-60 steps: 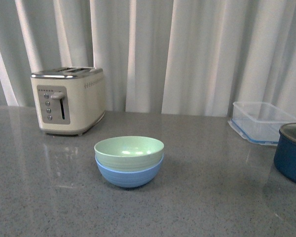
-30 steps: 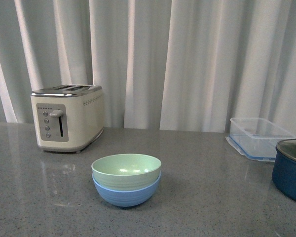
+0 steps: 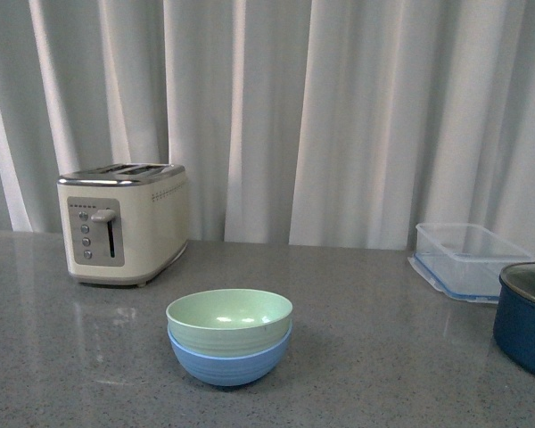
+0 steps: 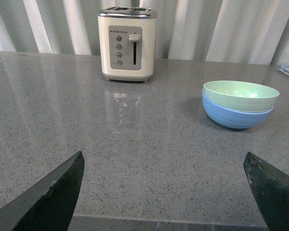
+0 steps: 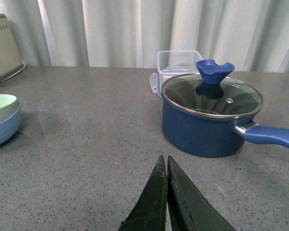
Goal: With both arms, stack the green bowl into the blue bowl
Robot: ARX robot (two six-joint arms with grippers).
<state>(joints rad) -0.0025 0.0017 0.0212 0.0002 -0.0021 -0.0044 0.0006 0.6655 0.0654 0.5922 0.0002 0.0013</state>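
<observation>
Front view: a grey speckled countertop [image 3: 383, 357] fills the lower half of the frame, with white curtains [image 3: 339, 116] behind. Low and left of centre, the green bowl [image 3: 229, 319] sits nested inside the blue bowl [image 3: 229, 358], rims level and upright. A cream toaster [image 3: 122, 222] stands at middle left, a clear plastic container [image 3: 468, 255] at middle right, and a dark navy pot [image 3: 528, 317] is cut off by the right edge. Neither arm appears. Compared with a second ago, everything has slid lower in the frame and more curtain shows, so the camera has tilted or risen; the bowls themselves keep the same nested arrangement. By my reading, the stacking is already finished and the robot is pulling back.

Left wrist view: the left gripper [image 4: 168, 192] shows as two dark fingertips in the bottom corners, spread wide apart and holding nothing. The stacked bowls sit at middle right, well away from the fingers, with the toaster at upper centre.

Right wrist view: the right gripper [image 5: 166, 202] rises from the bottom centre with its two fingers pressed together and nothing between them. The navy pot, with a glass lid [image 5: 212, 95] and a blue knob, sits right of centre, the clear container just behind it. The nested bowls peek in at the left edge, well apart from this gripper.
</observation>
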